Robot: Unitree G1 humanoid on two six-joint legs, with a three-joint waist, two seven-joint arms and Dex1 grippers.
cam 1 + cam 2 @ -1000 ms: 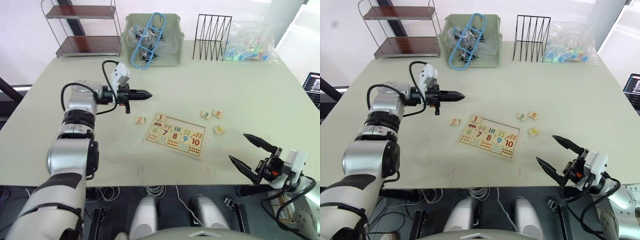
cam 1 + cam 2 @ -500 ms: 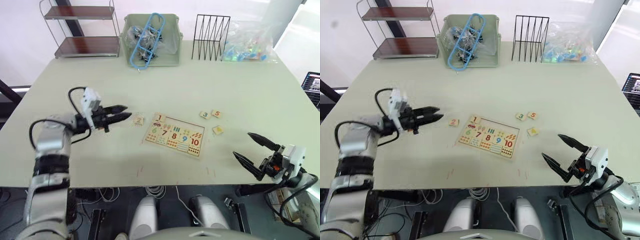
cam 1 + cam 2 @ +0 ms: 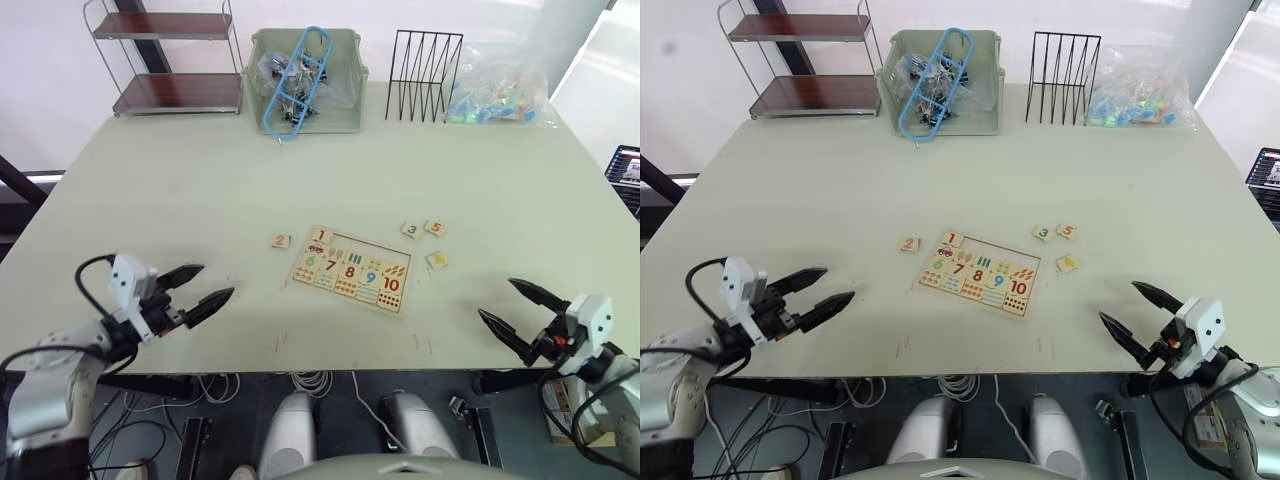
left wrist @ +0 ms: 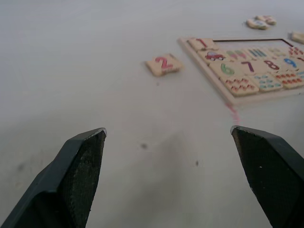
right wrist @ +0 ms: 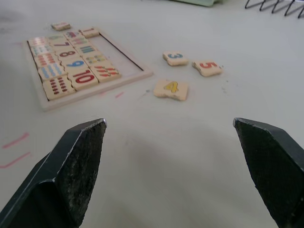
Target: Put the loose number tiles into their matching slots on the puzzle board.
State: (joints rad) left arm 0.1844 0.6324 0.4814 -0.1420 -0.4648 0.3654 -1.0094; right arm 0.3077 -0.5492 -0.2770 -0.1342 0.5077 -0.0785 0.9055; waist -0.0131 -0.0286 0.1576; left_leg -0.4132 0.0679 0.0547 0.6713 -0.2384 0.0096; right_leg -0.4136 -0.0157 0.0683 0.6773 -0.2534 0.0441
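Flat rectangular light-wood puzzle board (image 3: 352,271) with thin raised rim, lying slightly askew near the middle of the smooth pale matte table (image 3: 200,190). On it, square wooden pieces with coloured numerals 6 to 10 and small counting pictures; a 1 tile (image 3: 319,236) sitting in the corner slot of the far row, with the rest of that row of matching slots (image 3: 365,249) bare along the far rim. Small light-wood 2 tile (image 3: 281,241) loose on the table just beside the board's left end, apart from it. To the right of the board, three more loose wooden tiles: a 3 tile (image 3: 410,230) and a red 5 tile (image 3: 434,227) close together, and a yellow 4 tile (image 3: 437,260) nearer the front edge, all apart from the board.

Left gripper (image 3: 198,285) low over the front left of the table, black tapered fingers spread wide, nothing between them, well apart from the 2 tile. Right gripper (image 3: 513,310) low over the front right of the table, fingers likewise splayed and empty.

Along the far edge: pale green plastic bin (image 3: 306,80) with blue hangers and clips, black wire rack (image 3: 424,74), crinkled clear bag (image 3: 500,85) of coloured bits, and a thin metal-framed shelf with dark boards (image 3: 170,58) at the far left. Faint red marks (image 3: 906,346) near the front edge. Nothing lying between either gripper and the tiles.
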